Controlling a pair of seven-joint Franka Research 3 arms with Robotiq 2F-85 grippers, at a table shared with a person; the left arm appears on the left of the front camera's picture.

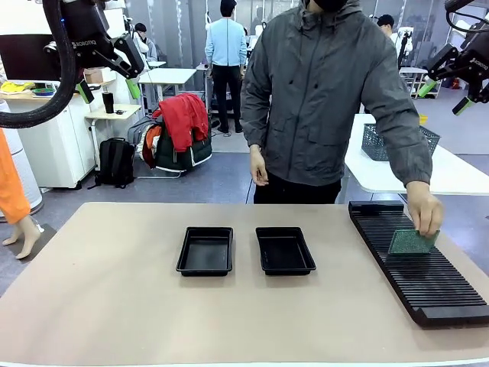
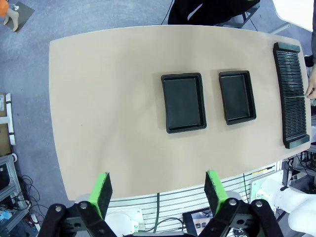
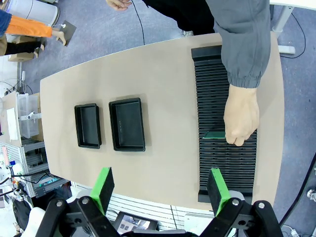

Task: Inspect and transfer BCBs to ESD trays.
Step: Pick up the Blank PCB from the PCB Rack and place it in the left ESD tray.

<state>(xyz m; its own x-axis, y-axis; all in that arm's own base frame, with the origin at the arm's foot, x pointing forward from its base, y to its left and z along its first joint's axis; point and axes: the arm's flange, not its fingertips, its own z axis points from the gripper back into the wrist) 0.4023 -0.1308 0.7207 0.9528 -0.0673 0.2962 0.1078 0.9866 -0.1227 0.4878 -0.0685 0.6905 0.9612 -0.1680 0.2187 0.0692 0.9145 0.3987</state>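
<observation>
— Where is the BCB (image 1: 412, 241)?
— It stands on edge, slightly tilted, in the black slotted rack (image 1: 428, 287) at the worktop's right end, pinched by the person's hand (image 1: 426, 214). The ESD trays, the left tray (image 1: 205, 251) and the right tray (image 1: 284, 251), lie side by side mid-worktop, well apart from the rack.
— And the robot's fingers?
— The left gripper (image 1: 108, 92) and the right gripper (image 1: 445, 97) hang high above the worktop, fingers spread wide, gripping nothing.
— The surface and the room?
— The worktop (image 1: 114, 290) is plain beige with rounded corners. Behind it are a grey floor, white tables, a wire basket (image 1: 397, 141) and a red jacket (image 1: 183, 118).
</observation>
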